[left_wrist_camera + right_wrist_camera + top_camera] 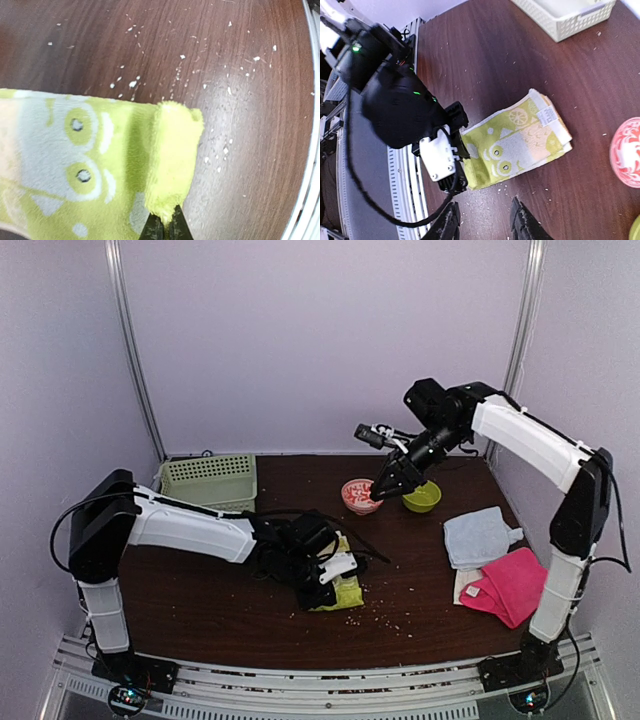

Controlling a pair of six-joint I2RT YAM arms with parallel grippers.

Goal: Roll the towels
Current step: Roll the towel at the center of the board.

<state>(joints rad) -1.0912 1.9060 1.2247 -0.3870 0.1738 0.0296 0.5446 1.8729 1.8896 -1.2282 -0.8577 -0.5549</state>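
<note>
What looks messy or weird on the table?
White crumbs lie scattered across the dark table, many beside the yellow towel. That towel's end is only folded over, pinched by the left end effector.

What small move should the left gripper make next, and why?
Probably turn the pinched end over onto the flat part. The left gripper is shut on the end of the yellow towel, which shows one small fold; the rest lies flat on the table.

Seen from above, the left pincer (325, 595) hides most of the yellow-green patterned cloth towel (350, 590), its fingertips there too small to tell.
</note>
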